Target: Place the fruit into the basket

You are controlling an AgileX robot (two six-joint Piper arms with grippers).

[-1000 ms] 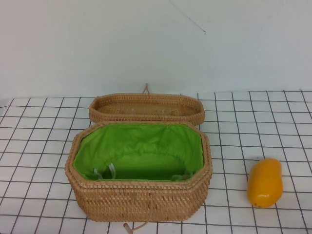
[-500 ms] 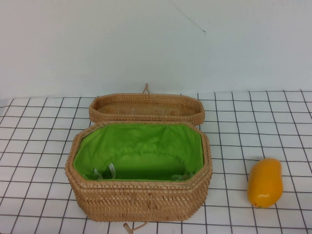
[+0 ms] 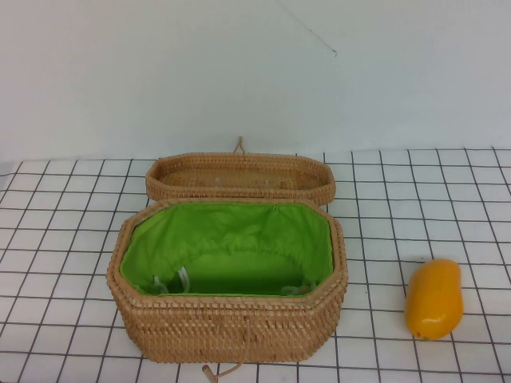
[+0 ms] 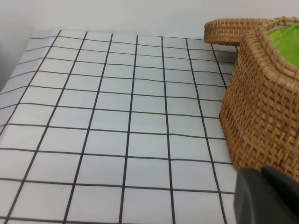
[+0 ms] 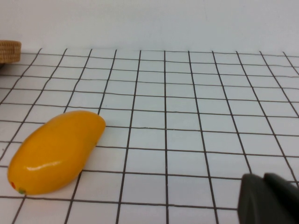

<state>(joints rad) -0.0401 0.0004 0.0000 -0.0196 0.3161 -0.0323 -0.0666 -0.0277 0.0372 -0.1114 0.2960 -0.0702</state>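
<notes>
The fruit [image 3: 434,298] is a glossy orange-yellow mango lying on the gridded table to the right of the basket; it also shows in the right wrist view [image 5: 57,151]. The basket [image 3: 231,323] is tan wicker with green lining [image 3: 227,243], open, its lid [image 3: 239,177] lying back behind it. Its wicker side shows in the left wrist view [image 4: 261,107]. My left gripper [image 4: 261,171] is shut and empty, low beside the basket's left end. My right gripper [image 5: 262,178] is shut and empty, apart from the fruit. Neither gripper shows in the high view.
The table [image 3: 64,239] is white with a black grid and a plain white wall behind it. A cord loop [image 3: 219,372] hangs at the basket's front. Bare table lies left of the basket and around the fruit.
</notes>
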